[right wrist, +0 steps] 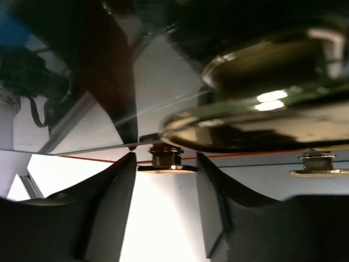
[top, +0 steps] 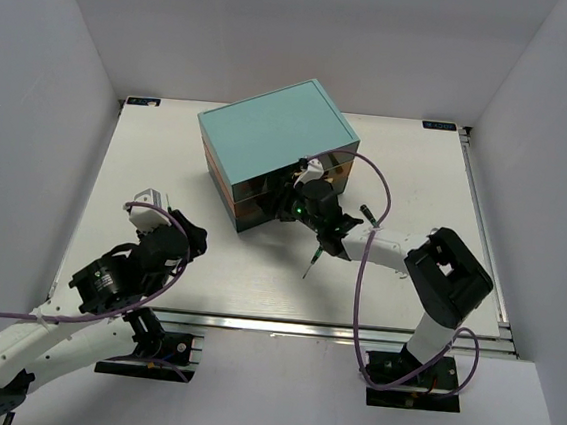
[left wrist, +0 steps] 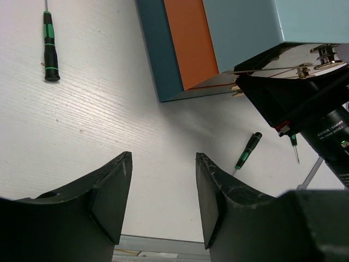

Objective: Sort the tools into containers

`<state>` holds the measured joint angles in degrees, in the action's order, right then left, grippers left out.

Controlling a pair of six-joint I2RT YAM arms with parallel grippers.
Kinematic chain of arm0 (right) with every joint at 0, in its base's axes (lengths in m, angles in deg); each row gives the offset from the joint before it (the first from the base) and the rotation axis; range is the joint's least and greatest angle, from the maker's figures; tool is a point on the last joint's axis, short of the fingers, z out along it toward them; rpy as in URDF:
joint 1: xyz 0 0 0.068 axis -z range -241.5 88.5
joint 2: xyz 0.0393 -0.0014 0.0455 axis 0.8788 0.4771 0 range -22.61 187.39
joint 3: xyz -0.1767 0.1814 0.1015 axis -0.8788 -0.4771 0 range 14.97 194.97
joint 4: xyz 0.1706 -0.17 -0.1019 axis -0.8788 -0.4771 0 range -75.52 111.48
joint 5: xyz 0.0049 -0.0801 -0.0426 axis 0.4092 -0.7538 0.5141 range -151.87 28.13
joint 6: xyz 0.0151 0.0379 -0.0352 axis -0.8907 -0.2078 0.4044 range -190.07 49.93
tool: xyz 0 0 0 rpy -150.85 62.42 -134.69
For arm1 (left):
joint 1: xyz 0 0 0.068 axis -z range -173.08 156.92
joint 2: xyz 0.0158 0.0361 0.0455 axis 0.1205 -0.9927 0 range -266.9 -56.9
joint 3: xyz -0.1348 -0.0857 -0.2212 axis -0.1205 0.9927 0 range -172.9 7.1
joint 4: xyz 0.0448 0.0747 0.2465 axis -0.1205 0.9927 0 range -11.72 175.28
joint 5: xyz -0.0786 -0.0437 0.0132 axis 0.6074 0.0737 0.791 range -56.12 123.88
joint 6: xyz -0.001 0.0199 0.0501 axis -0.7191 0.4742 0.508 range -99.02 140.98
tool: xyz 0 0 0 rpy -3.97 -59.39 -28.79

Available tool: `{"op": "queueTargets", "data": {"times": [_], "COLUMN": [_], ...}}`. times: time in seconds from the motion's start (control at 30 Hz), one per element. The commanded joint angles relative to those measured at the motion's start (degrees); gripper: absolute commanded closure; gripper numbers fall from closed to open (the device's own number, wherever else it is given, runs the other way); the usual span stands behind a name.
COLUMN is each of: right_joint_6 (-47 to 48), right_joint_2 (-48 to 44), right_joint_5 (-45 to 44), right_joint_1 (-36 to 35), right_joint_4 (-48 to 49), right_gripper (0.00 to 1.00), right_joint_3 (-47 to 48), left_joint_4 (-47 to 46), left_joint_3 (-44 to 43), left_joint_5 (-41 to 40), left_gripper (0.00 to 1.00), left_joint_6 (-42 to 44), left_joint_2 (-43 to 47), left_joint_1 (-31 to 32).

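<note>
Our right gripper (right wrist: 164, 158) straddles the small shiny drawer knob (right wrist: 166, 164); we cannot tell if it's clamped, so pulling may slip off. Our left gripper (left wrist: 163, 164) hangs spread, empty.

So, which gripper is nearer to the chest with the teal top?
Right. The right gripper is at the chest, fingers either side of a drawer knob; the left gripper hangs over the table, well apart from it.

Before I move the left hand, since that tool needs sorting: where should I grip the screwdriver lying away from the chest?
Best take the screwdriver by its thick black-and-green handle, mid-length, coming straight down and closing across its width: it lies flat, and the shaft looks too thin.
</note>
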<state>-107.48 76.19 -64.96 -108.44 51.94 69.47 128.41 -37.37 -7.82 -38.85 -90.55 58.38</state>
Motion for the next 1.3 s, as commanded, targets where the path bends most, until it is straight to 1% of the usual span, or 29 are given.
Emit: {"op": "queueTargets", "data": {"times": [0.0,0.13,0.23,0.33,0.37,0.53,0.8,0.93,1.0,1.1,1.13,1.17,1.2,1.27], "right_joint_6": [0.67,0.84,1.11,0.93,0.93,0.93,0.67,-0.38,-0.82,-0.56,-0.3,0.49,0.76,1.19], "right_joint_2": [1.83,2.79,3.76,3.94,3.77,-0.01,-11.78,-18.02,-19.52,-21.46,-21.63,-21.81,-21.9,-22.34], "right_joint_5": [0.8,0.54,0.19,-0.16,-0.33,-0.78,0.19,0.37,0.37,0.89,1.07,1.25,1.42,2.21], "right_joint_1": [0.0,0.0,0.0,0.0,0.0,0.18,0.27,0.27,0.27,0.27,0.27,0.27,0.35,0.62], "right_joint_4": [5.14,5.66,5.93,5.93,5.84,5.75,4.61,2.59,1.54,1.88,2.06,2.15,2.24,2.76], "right_gripper": [0.48,0.5,0.54,0.64,0.72,0.74,0.74,0.72,0.71,0.63,0.55,0.5,0.47,0.45], "right_joint_3": [3.16,3.42,3.6,3.16,2.89,-2.45,-13.44,-18.02,-19.95,-22.06,-22.42,-22.42,-22.59,-23.03], "left_joint_4": [-0.47,-0.65,-1.0,-1.26,-1.26,-1.88,-2.93,-3.46,-3.98,-4.51,-4.77,-6.0,-6.53,-8.02], "left_joint_3": [0.17,-0.62,-0.97,-1.41,-1.5,-0.53,1.57,2.45,2.81,2.9,2.72,2.55,2.37,1.32], "left_joint_5": [-2.16,-2.78,-3.22,-3.4,-3.57,-4.19,-7.78,-9.28,-9.9,-11.13,-11.57,-11.66,-11.66,-11.75], "left_gripper": [0.4,0.39,0.39,0.39,0.39,0.38,0.36,0.33,0.31,0.28,0.28,0.28,0.27,0.27], "left_joint_6": [-0.81,-0.9,-0.73,-0.64,-0.64,-0.72,0.15,0.77,1.47,2.61,3.05,3.93,5.41,7.0], "left_joint_2": [-0.71,-2.03,-3.26,-4.05,-4.06,-3.71,-4.49,-5.37,-6.25,-7.74,-8.18,-8.8,-9.32,-11.87], "left_joint_1": [0.04,0.13,0.13,0.04,0.04,0.04,0.04,0.04,0.13,0.13,0.04,0.04,0.04,0.04]}}
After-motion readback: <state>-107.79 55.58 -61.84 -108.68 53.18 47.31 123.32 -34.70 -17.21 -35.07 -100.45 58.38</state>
